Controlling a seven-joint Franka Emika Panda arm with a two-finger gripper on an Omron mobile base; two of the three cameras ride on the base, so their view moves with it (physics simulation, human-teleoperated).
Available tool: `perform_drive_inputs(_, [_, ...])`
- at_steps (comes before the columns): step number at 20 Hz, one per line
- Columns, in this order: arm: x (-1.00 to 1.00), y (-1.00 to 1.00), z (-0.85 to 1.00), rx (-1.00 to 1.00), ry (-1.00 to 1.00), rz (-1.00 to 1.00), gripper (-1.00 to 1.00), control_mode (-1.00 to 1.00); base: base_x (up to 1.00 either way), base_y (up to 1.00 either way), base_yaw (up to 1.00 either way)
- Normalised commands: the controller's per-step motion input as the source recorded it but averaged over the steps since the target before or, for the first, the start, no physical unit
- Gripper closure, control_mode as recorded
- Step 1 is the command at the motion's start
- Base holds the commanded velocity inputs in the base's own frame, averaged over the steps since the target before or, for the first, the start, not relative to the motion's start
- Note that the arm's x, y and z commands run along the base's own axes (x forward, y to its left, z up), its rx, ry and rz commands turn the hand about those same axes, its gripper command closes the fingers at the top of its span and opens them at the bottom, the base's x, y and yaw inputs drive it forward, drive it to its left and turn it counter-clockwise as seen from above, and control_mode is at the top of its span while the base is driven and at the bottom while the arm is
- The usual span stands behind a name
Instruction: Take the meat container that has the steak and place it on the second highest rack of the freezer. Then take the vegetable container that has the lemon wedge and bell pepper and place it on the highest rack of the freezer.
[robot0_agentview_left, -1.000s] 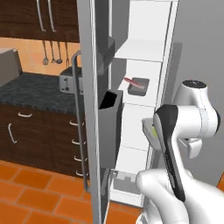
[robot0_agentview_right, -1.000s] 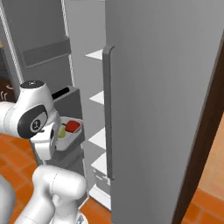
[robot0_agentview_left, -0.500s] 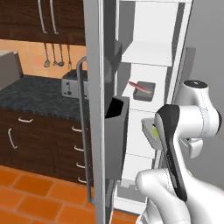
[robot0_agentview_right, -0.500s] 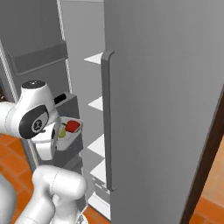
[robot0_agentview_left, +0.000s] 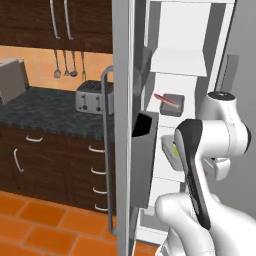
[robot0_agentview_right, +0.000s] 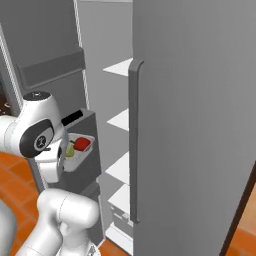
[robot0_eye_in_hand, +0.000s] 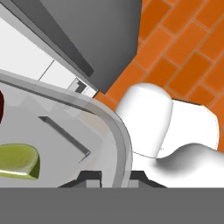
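Note:
My gripper (robot0_eye_in_hand: 114, 177) is shut on the rim of the clear vegetable container (robot0_eye_in_hand: 119, 135). Inside it lie the yellow-green lemon wedge (robot0_eye_in_hand: 17, 162) and, at the left edge, a sliver of the red bell pepper (robot0_eye_in_hand: 1, 107). From the right base view the vegetable container (robot0_agentview_right: 86, 155) hangs beside my arm in front of the open freezer (robot0_agentview_right: 190, 100), with the bell pepper (robot0_agentview_right: 82, 144) and lemon wedge (robot0_agentview_right: 70, 150) in it. The meat container (robot0_agentview_left: 172, 104) with the steak (robot0_agentview_left: 165, 98) rests on the shelf under the highest rack (robot0_agentview_left: 177, 64).
The freezer door (robot0_agentview_left: 122, 125) stands open on the left with a dark bin (robot0_agentview_left: 145, 150) jutting from it. A dark counter (robot0_agentview_left: 45, 107) with a toaster (robot0_agentview_left: 92, 96) and drawers lies further left. The floor is orange tile (robot0_agentview_left: 45, 225).
The whole picture has shifted with the base, and the freezer's inside stands larger and nearer. The vegetable container stays clamped in my gripper.

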Motion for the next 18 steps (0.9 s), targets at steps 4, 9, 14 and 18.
perform_drive_inputs(4, [0.00, 0.00, 0.00, 0.00, 0.00, 0.00, 1.00, 1.00, 0.00, -0.14, -0.16])
perform_drive_inputs(9, [0.00, 0.00, 0.00, 0.00, 0.00, 0.00, 1.00, 1.00, -0.04, -0.27, -0.11])
perform_drive_inputs(14, [0.00, 0.00, 0.00, 0.00, 0.00, 0.00, 1.00, 1.00, -0.26, -0.04, 0.02])
perform_drive_inputs(18, [0.00, 0.00, 0.00, 0.00, 0.00, 0.00, 1.00, 1.00, -0.03, -0.43, 0.03])
